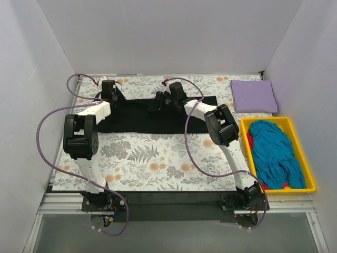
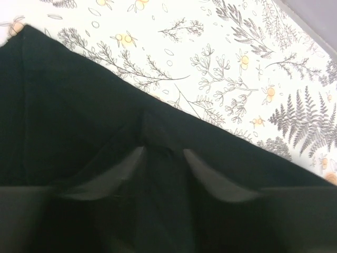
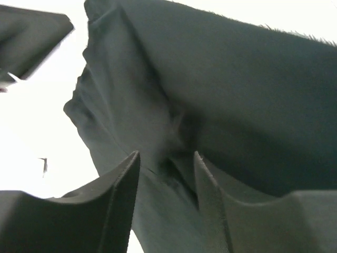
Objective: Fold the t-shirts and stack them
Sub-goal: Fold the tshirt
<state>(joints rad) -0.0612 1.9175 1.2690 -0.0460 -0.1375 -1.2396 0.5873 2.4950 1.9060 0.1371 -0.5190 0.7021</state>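
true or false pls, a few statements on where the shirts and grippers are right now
1. The black t-shirt lies on the floral cloth. True.
2. The lavender t-shirt sits in the yellow tray. False: it lies folded beyond the tray.
3. The left gripper and the right gripper each have black fabric between their fingers. True.
4. The teal t-shirt is spread flat on the cloth. False: it is bunched in the tray.
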